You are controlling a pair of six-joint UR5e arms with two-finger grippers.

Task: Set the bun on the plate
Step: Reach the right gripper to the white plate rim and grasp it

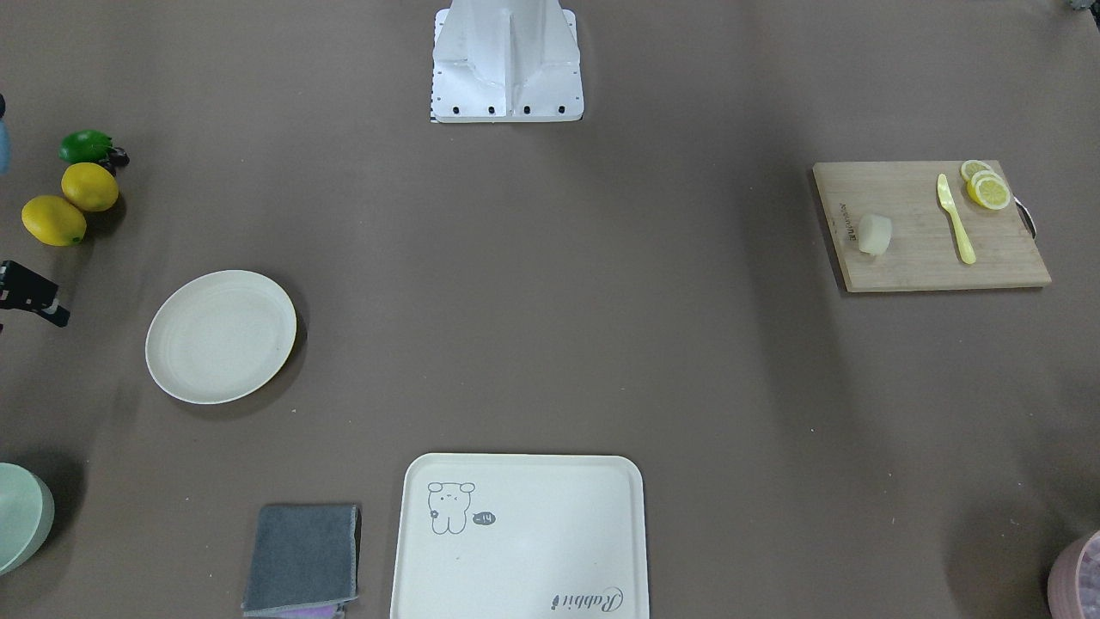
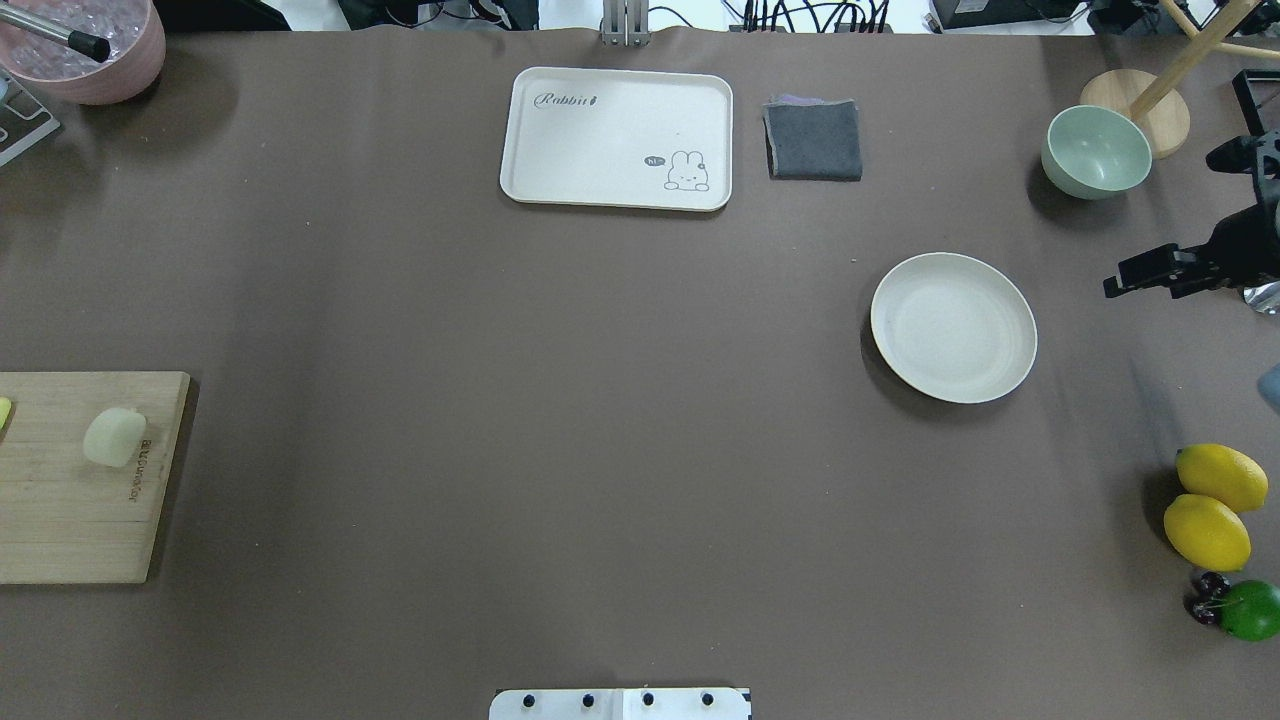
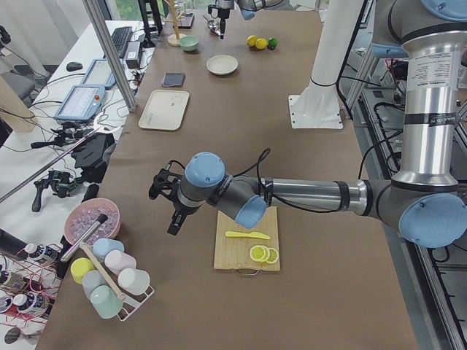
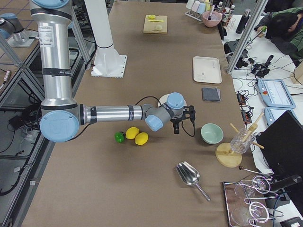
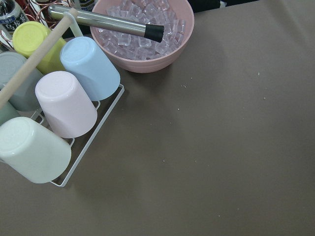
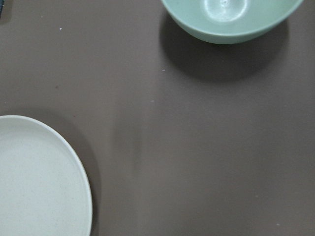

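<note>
**Left claw and right claw hover, both open**

We see both arms stretched out over the table. Our left claw hangs between the cutting board and the pink bowl of ice cubes. The bun lies on that board, near it. Our right claw sits between the plate and the green bowl. Both claws are spread wide open.

The table carries a cutting board at its left end, a plate, green bowl and lemons toward its right end, a tray and cloth along its far edge.
</note>
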